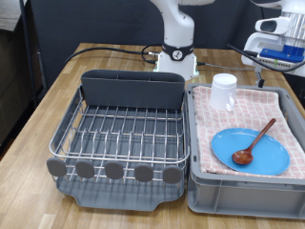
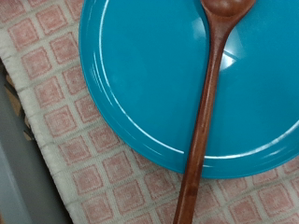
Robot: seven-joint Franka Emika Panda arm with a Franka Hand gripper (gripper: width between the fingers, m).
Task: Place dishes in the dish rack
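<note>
Exterior view, left: chrome wire dish rack (image 1: 119, 134) on dark grey tray holds no dishes yet. Right: grey tub (image 1: 243, 191) lined with checkered cloth (image 1: 276, 110), likely as padding, holds small white cylindrical cup (image 1: 224, 93), round light-blue plate (image 1: 262, 153) and brown wooden spoon (image 1: 254, 143) lying across it. Gripper seen at upper right; jaws open.

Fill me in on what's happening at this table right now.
A robot arm is meant to load dishes into the dish rack, which holds none of them yet. The blue plate, the wooden spoon lying across it and the white cup all sit on the checkered cloth inside the grey tub, beside the rack. The gripper itself is open above the tub; its wrist camera looks at the plate and spoon handle.
</note>
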